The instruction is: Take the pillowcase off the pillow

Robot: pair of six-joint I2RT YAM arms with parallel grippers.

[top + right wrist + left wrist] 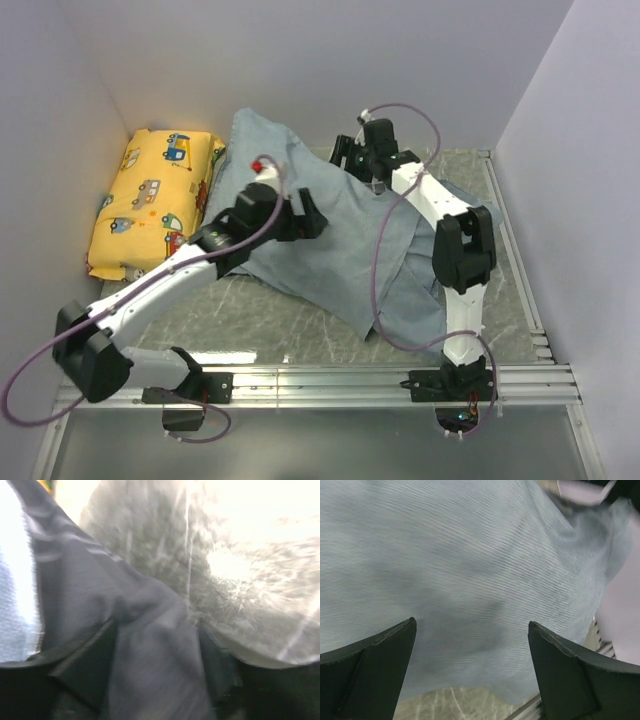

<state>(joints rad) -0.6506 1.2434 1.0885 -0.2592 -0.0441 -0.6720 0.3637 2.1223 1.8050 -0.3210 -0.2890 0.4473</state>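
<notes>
Cushion [155, 205]: yellow, cartoon-vehicle print. Lies flat by the left wall, well to the left of the left gripper [303, 216] fingers, not touching them.
Table [250, 310]: grey marble-look top. A bare patch shows low between the left fingertips in the wrist view, and a blurred, streaky stretch lies beyond the right gripper [348, 153] fingers.
Rails [330, 380]: aluminium, along the near edge, behind both sets of fingers.
Walls [330, 60]: plain white, on three sides. The back wall stands just past the right fingers.
</notes>
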